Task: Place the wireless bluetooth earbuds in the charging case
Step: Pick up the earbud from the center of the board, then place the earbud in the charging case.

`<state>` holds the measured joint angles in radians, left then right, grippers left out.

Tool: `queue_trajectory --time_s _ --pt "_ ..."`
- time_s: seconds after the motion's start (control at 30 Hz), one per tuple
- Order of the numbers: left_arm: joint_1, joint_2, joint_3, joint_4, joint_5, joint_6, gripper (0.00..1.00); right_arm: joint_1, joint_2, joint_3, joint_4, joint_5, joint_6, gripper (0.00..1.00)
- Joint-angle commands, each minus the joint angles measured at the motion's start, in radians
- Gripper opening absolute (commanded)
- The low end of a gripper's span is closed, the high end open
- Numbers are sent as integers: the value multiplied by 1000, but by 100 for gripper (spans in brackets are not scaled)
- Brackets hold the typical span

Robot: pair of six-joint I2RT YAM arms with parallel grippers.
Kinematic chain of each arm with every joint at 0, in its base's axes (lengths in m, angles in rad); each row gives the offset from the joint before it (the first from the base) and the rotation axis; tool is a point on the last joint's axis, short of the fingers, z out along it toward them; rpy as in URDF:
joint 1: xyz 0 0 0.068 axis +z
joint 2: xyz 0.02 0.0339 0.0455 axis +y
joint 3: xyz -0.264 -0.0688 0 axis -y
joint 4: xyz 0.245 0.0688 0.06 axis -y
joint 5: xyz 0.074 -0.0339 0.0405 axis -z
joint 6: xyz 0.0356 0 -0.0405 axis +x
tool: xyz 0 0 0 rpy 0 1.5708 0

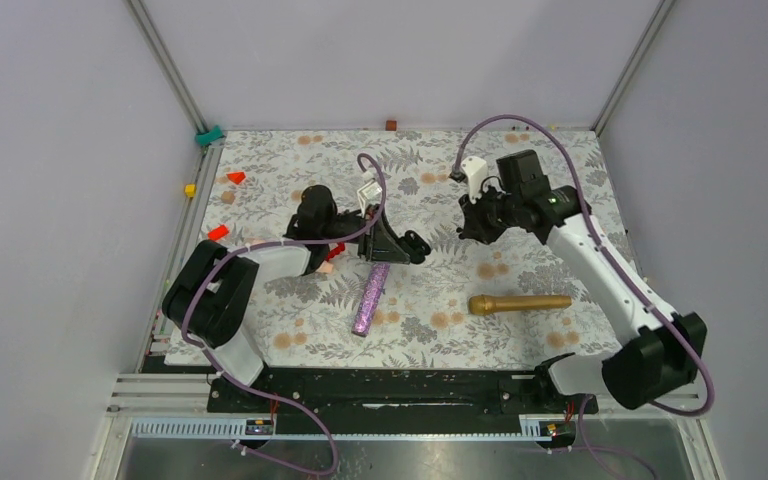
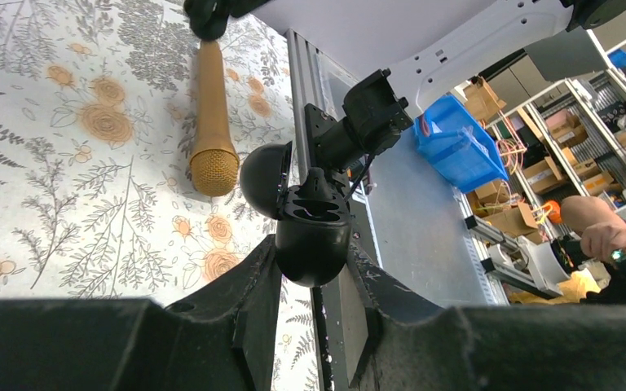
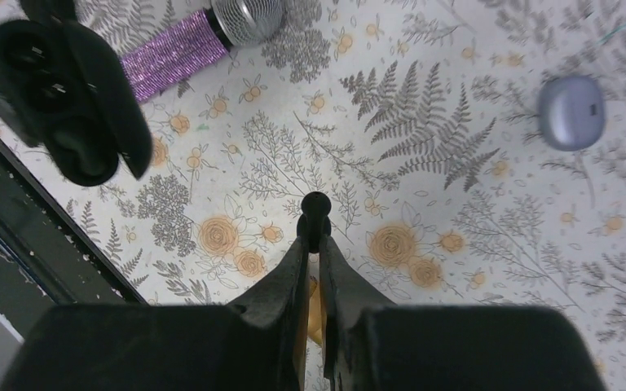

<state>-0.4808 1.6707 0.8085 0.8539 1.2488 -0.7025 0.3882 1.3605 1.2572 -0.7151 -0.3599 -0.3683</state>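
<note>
Beyond the gold metal microphone [image 1: 518, 303], our left gripper [image 2: 314, 281] clasps the open black oval charging case [image 2: 312, 240]; our right gripper [image 3: 313, 251] pinches a tiny black rounded earbud [image 3: 316, 206].

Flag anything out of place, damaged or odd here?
Nothing damaged or spilled. The left gripper holds the open charging case; the right gripper pinches one earbud. Only oddity: a yellow block and a green piece sit off the left edge of the floral mat.
</note>
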Motion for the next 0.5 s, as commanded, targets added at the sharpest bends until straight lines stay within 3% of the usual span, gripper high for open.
queue_trajectory --time_s 0.0,0.3,0.47 --pt "-30 -28 6 11 42 47 15 1 -104 71 -38 -33 -12 2" --pt "-101 -3 24 -47 121 107 13 77 -178 161 -147 -192 5 1" --pt "-140 12 9 86 174 49 12 188 -171 143 -190 -195 12 1"
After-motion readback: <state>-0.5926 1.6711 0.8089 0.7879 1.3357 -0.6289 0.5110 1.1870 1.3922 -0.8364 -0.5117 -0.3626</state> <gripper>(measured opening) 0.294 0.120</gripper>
